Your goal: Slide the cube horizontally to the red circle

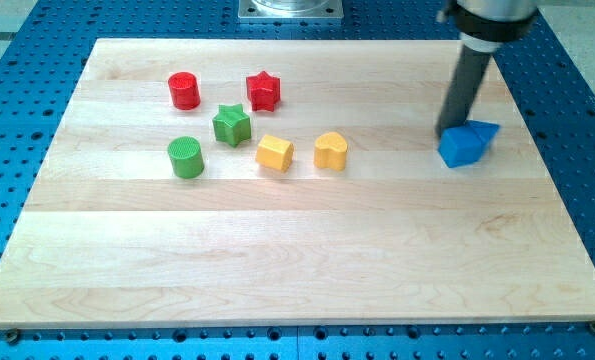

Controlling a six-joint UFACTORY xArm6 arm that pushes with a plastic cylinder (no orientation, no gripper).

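Note:
The blue cube (460,148) lies at the board's right, touching a blue triangular block (485,132) just to its upper right. My tip (450,131) stands on the board right at the cube's upper left edge, touching or nearly touching it. The red circle, a short red cylinder (184,90), stands far off at the view's upper left. The rod rises from the tip toward the view's top.
Between the cube and the red cylinder lie a yellow heart (330,150), a yellow hexagonal block (274,153), a green star (232,125), a red star (263,90) and a green cylinder (186,157). The wooden board (297,270) sits on a blue perforated table.

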